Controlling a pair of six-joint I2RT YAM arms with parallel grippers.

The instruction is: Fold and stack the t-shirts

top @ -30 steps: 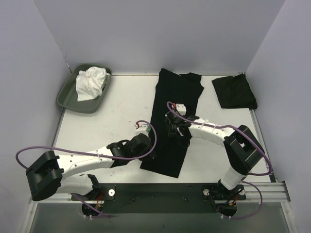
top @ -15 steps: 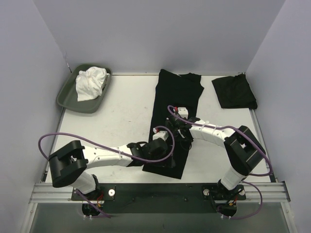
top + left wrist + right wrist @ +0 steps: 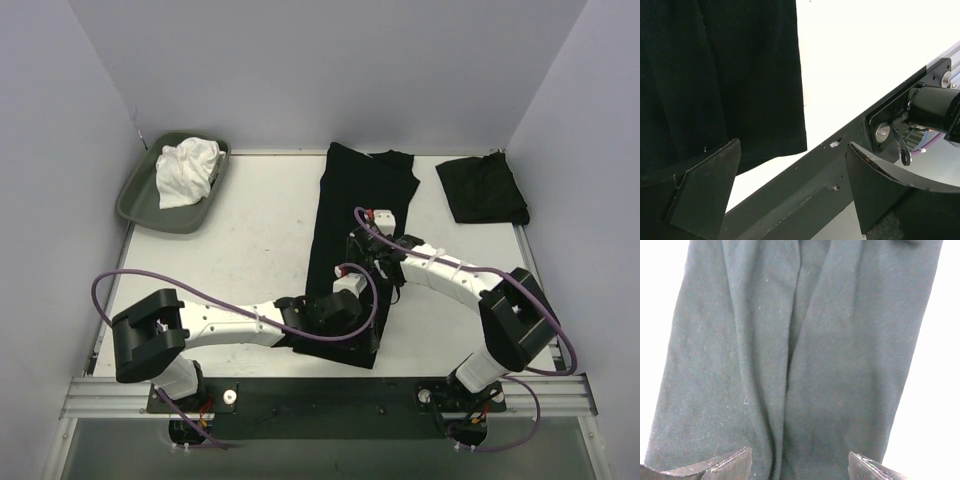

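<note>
A long black t-shirt (image 3: 362, 195) lies folded lengthwise down the middle of the table. A second black t-shirt (image 3: 482, 190) lies folded at the back right. My left gripper (image 3: 352, 325) hovers open over the long shirt's near end. In the left wrist view its fingers (image 3: 705, 192) stand wide apart around nothing, with the shirt's hem corner (image 3: 740, 75) beyond them. My right gripper (image 3: 380, 275) is open just above the shirt's middle. In the right wrist view only its fingertips (image 3: 727, 466) show, and creased black cloth (image 3: 800, 340) fills the frame.
A grey-green tray (image 3: 135, 200) holding a crumpled white cloth (image 3: 187, 172) sits at the back left. The black front rail (image 3: 805, 190) and the right arm's base (image 3: 935, 107) lie just past the shirt's near hem. Walls close in on three sides.
Both grippers have opened and let go of the long shirt. The left arm has swung right from the shirt's left edge to over its near end. The right gripper shifted slightly to the right.
</note>
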